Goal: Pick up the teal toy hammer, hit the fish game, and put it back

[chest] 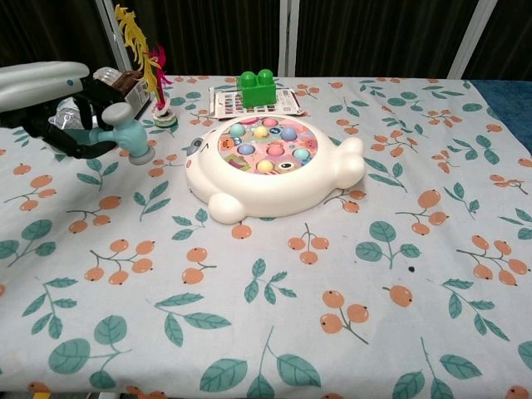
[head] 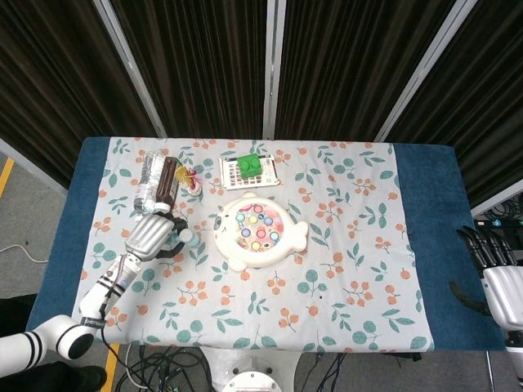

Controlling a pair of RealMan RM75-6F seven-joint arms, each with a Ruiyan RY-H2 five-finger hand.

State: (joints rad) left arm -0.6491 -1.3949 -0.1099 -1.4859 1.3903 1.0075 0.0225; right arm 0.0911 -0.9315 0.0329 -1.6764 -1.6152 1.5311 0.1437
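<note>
My left hand (chest: 62, 112) (head: 153, 236) grips the teal toy hammer (chest: 120, 135) (head: 185, 238), holding it lifted above the cloth to the left of the fish game (chest: 270, 166) (head: 257, 231). The hammer's grey head points toward the game, a short gap away. The game is a white fish-shaped board with several coloured pegs on a pink top. My right hand (head: 500, 278) hangs open past the table's right edge, far from everything; the chest view does not show it.
Behind my left hand lie a plastic bottle (head: 148, 184) and a dark brown bottle, with a feathered toy (chest: 150, 62) beside them. A green block (chest: 256, 87) sits on a card (chest: 283, 101) behind the game. Floral cloth (chest: 332, 291) covers the blue table (head: 433, 212).
</note>
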